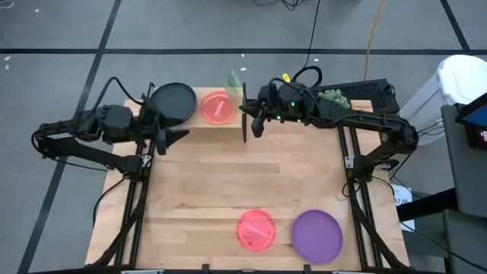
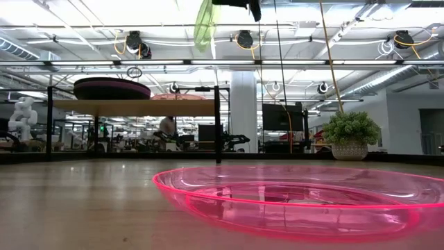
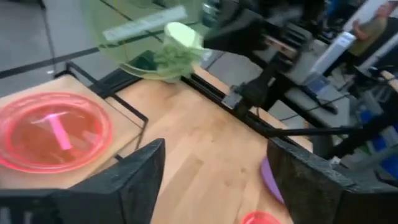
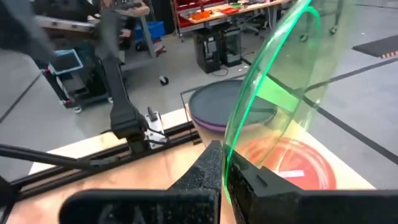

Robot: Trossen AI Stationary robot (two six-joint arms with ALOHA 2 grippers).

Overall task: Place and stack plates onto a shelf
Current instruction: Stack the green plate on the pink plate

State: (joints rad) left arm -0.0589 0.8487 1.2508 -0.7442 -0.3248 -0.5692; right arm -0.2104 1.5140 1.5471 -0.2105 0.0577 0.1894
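The right gripper (image 4: pixel 225 167) pinches a thin translucent green plate (image 4: pixel 273 93) on edge above the light-wood shelf (image 1: pixel 199 123). On that shelf lie a glossy pink plate (image 1: pixel 218 107) and a matte dark plate (image 1: pixel 172 103). Beside the shelf, the left gripper (image 3: pixel 214 171) is spread wide over the pale butcher-block table (image 1: pixel 228 179).

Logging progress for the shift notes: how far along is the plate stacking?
Done: a dark plate over a purple one and a pink plate sit on the shelf. In hand: right gripper pinches a green plate above it. Left: pink plate and purple plate on the table.

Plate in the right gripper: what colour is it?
Translucent green plate, pinched at its rim by the right gripper above the shelf. The right wrist view shows it best.
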